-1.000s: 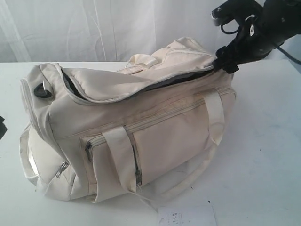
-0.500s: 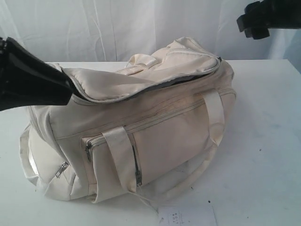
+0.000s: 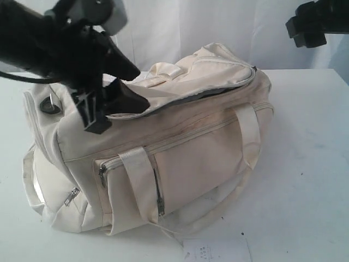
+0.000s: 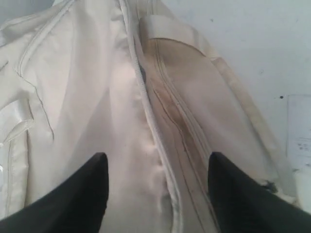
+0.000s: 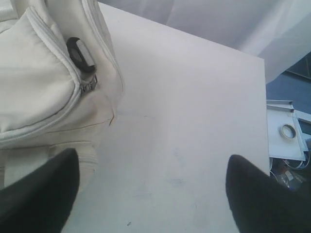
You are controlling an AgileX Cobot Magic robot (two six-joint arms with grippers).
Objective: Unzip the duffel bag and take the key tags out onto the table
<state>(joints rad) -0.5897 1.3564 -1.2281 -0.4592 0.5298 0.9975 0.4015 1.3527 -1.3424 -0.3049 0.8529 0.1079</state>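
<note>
Cream duffel bag [image 3: 180,147] lay on its side on the white surface [image 3: 308,164], long face and its two handle straps [image 3: 139,183] toward the exterior camera. Top zipper was partly undone: the top flap [image 3: 180,87] stood lifted off the bag's body, with a dark slit of lining [image 3: 210,94] showing beneath it toward the bag's far end. Front pocket zipper [image 3: 158,197] was shut. Left claw [image 3: 120,112] sat over the bag's near end, at the loose corner of the top flap, above the fabric. In the left wrist view its two black fingers [image 4: 85,196] stood wide apart, the zipper seam [image 4: 146,104] running between them and nothing pinched; claw open. Right claw [image 3: 305,28] hung above and beyond the bag's far end, well apart from it. In the right wrist view its fingers [image 5: 252,194] were spread wide over bare surface just beside the bag's end panel, empty. A black-and-grey strap ring [image 5: 81,53] sat on that end panel by a zipper pull [image 5: 88,85]; a similar dark ring [image 3: 50,106] showed on the bag's near end. A printed paper slip [image 3: 217,251] lay flat on the surface just in front of the bag. A roll of tape [image 5: 287,130] sat on a shelf past the surface's edge, far from the bag.
</note>
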